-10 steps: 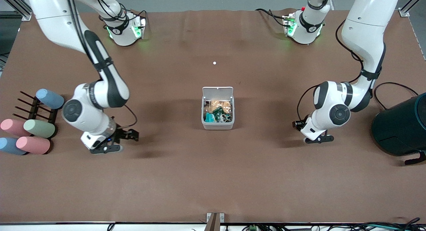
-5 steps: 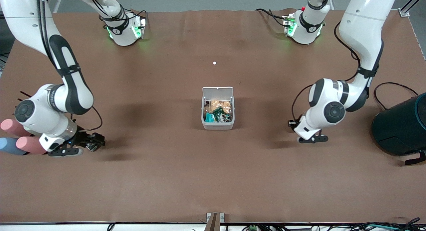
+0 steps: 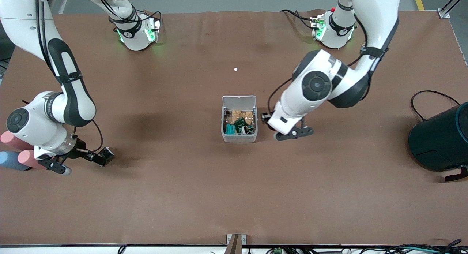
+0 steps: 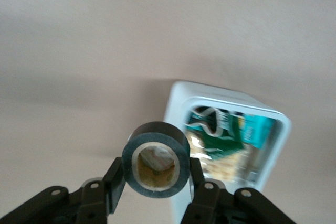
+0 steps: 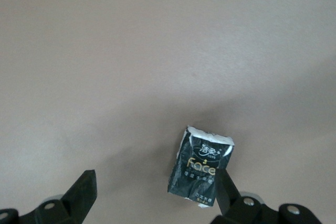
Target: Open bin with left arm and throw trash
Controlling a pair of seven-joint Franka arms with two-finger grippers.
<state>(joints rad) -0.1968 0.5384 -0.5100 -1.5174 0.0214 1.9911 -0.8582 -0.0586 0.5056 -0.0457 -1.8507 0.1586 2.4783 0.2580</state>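
The left gripper [image 4: 156, 195] is clamped on a small black tape roll [image 4: 156, 167] with a pale core, one finger on each side of the roll, whose open centre faces the wrist camera. In the front view this left gripper [image 3: 292, 133] hangs high over the table [image 3: 329, 195] just beside the bin [image 3: 239, 137], at about three o'clock from it, toward the left arm's end. The bin is a small white-grey box near the middle of the table. Its lid [image 3: 239, 100] is swung up at twelve o'clock, and the inside is packed with green, teal and tan scraps.

The right gripper [image 5: 152, 195] has its fingers spread wide with nothing between them. It hangs over a crumpled black wrapper [image 5: 201, 167] printed with gold letters, which lies flat on the table close to one fingertip. In the front view the right gripper [image 3: 55, 166] is low at the right arm's end, at about eight o'clock from the bin, beside the pastel cylinders [image 3: 27, 159]. A big dark drum [image 3: 438, 140] stands at the left arm's end, at about three o'clock from the bin.
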